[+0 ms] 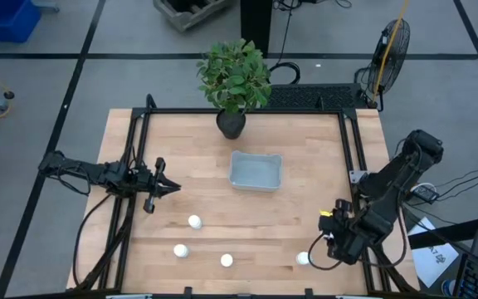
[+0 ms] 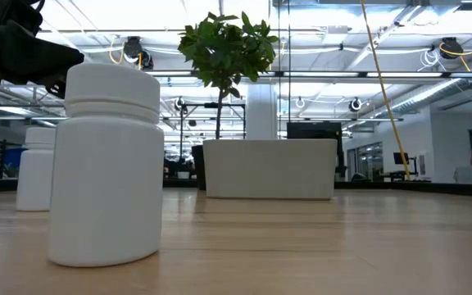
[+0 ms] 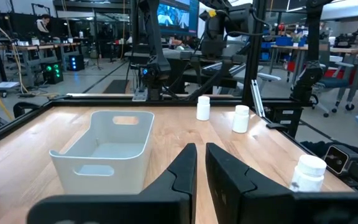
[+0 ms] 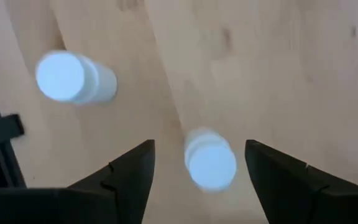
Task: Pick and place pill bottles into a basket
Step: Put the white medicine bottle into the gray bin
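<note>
The pale basket (image 1: 256, 170) stands on the table's middle, in front of the potted plant; it also shows in the left wrist view (image 3: 104, 152) and the low view (image 2: 269, 168). Three white pill bottles (image 1: 194, 222) (image 1: 180, 250) (image 1: 226, 260) stand upright near the front edge, and another bottle (image 1: 303, 258) stands beside my right gripper (image 1: 320, 246). That gripper (image 4: 199, 149) points down, open, its fingers on either side of a fifth bottle (image 4: 210, 163) without touching it. My left gripper (image 3: 201, 168) is shut and empty, level above the table's left part (image 1: 171, 188).
A dark pot with a green plant (image 1: 233, 83) stands at the far edge behind the basket. Black frame rails (image 1: 351, 158) run along the table's sides. A second bottle (image 4: 73, 78) stands close to the one between my right fingers. Bare wood lies between bottles and basket.
</note>
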### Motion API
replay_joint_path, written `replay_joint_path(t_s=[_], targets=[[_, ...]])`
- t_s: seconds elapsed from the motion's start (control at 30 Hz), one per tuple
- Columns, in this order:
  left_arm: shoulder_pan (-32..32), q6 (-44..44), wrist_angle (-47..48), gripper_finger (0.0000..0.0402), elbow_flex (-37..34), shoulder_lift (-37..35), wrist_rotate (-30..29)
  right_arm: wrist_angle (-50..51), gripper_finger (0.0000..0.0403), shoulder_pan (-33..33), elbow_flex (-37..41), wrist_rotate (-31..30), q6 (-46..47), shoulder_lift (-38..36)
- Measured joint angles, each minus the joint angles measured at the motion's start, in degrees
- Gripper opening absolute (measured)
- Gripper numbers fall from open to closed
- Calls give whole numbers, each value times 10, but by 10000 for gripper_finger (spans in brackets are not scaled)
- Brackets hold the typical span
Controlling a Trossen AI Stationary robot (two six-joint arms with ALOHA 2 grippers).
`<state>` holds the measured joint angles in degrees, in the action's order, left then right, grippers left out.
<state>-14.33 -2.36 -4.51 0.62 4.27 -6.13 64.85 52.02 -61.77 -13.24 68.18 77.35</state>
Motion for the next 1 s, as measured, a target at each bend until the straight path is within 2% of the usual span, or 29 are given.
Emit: replay_joint_path(t_s=[0.1,0.2,0.37,0.57,1.0], targets=[[0,0,0,37,0,0,0,2,247,9,0,-3,19,0],[0,0,0,37,0,0,0,-24,247,18,4,-35,21,3],[0,0,0,37,0,0,0,-23,247,21,43,-15,30,6],[0,0,0,37,0,0,0,-81,247,21,77,-13,18,6],[0,0,0,37,0,0,0,-91,247,21,109,15,41,6]])
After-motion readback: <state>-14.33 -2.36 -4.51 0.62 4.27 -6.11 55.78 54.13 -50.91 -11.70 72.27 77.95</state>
